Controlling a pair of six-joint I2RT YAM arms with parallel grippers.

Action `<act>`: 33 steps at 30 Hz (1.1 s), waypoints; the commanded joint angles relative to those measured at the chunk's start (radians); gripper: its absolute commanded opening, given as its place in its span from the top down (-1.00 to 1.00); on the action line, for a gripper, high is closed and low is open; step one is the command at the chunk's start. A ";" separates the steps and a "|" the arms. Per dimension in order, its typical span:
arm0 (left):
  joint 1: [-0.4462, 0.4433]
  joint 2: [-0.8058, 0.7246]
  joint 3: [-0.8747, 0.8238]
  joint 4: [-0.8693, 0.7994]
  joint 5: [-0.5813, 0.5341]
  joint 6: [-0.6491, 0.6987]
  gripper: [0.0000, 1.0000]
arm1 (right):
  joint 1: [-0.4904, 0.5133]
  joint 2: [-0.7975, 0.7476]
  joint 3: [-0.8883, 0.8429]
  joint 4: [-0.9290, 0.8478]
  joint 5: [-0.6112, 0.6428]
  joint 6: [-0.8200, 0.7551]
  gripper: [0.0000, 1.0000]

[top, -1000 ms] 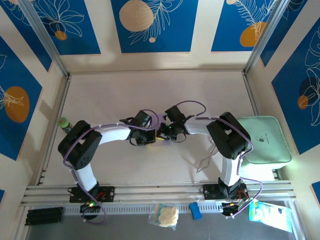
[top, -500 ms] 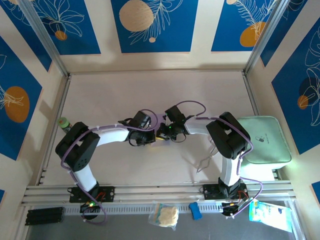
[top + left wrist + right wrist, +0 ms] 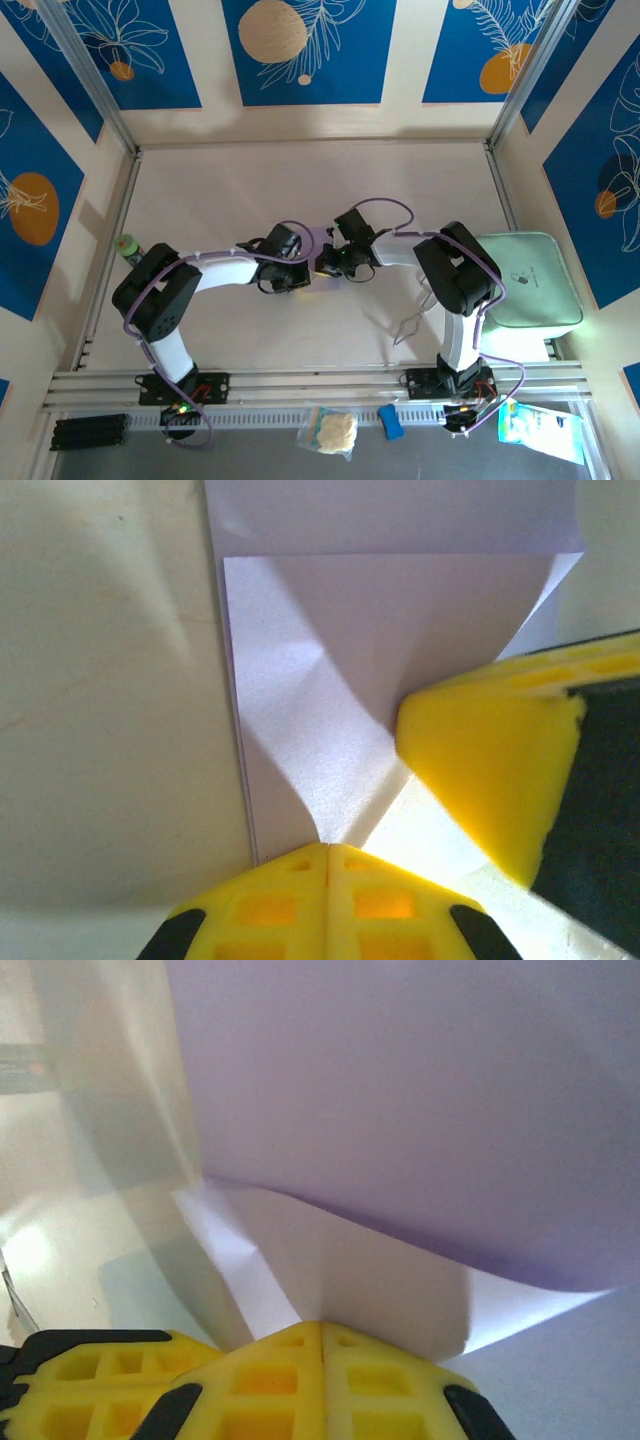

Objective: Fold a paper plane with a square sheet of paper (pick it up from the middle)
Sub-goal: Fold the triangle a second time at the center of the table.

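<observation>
The square sheet of paper (image 3: 380, 630) is lavender and lies partly folded on the pale table, one layer over another with a diagonal crease. My left gripper (image 3: 327, 845) is shut, and the paper's ridge runs into its yellow tips. A yellow finger (image 3: 490, 770) of the right gripper presses in from the right. In the right wrist view the sheet of paper (image 3: 400, 1090) curls up as a flap out of my shut right gripper (image 3: 322, 1325). From above, the left gripper (image 3: 311, 269) and right gripper (image 3: 323, 265) meet tip to tip at mid-table. A paper plane is out of view.
A mint-green tray (image 3: 525, 280) sits at the right edge beside the right arm. A small green bottle (image 3: 127, 247) stands at the left wall. A thin wire piece (image 3: 410, 325) lies near the right base. Small packets (image 3: 330, 430) rest below the front rail.
Both wrists have shifted only slightly, the right one a little away from the bases. The grippers stay shut and together on the paper.
</observation>
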 commanded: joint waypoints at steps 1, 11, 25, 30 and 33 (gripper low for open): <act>0.001 0.038 -0.042 -0.120 -0.010 -0.011 1.00 | -0.094 0.050 -0.003 0.008 0.114 -0.043 0.91; 0.000 0.050 -0.026 -0.121 0.003 0.003 1.00 | -0.197 0.050 0.063 -0.058 0.124 -0.068 0.91; 0.000 0.009 0.030 -0.129 0.036 0.044 1.00 | -0.168 -0.127 0.051 -0.104 0.123 -0.079 0.89; 0.000 -0.023 0.056 -0.081 0.098 0.066 0.95 | -0.118 -0.106 0.044 -0.105 0.023 -0.046 0.90; 0.000 -0.030 0.081 -0.044 0.112 0.081 0.88 | -0.104 -0.079 0.028 -0.079 -0.011 -0.021 0.90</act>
